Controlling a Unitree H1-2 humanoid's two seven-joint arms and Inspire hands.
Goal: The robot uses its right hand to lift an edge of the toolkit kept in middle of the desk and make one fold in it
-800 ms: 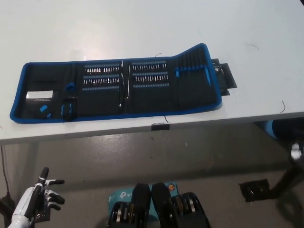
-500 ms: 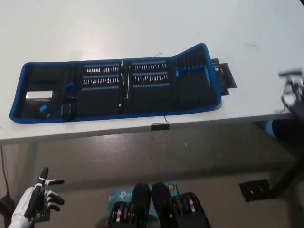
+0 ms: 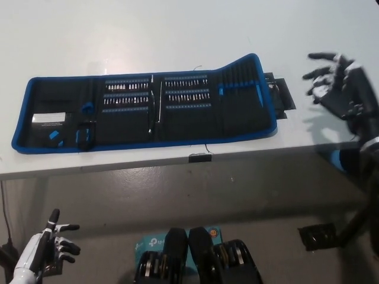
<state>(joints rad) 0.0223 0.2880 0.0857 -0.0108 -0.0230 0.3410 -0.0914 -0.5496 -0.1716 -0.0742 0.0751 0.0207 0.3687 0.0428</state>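
Lying unrolled across the middle of the desk [image 3: 177, 29], the toolkit [image 3: 148, 109] is a long black fabric roll piped in blue, with rows of small bits at its centre and its 3 o'clock end slightly raised. At 3 o'clock from it, the black right hand [image 3: 337, 83] hovers apart from it, fingers spread, holding nothing. Judged as the approach step: next it must reach that raised edge. The white left hand [image 3: 50, 245] rests at 7 o'clock, below the desk, fingers apart.
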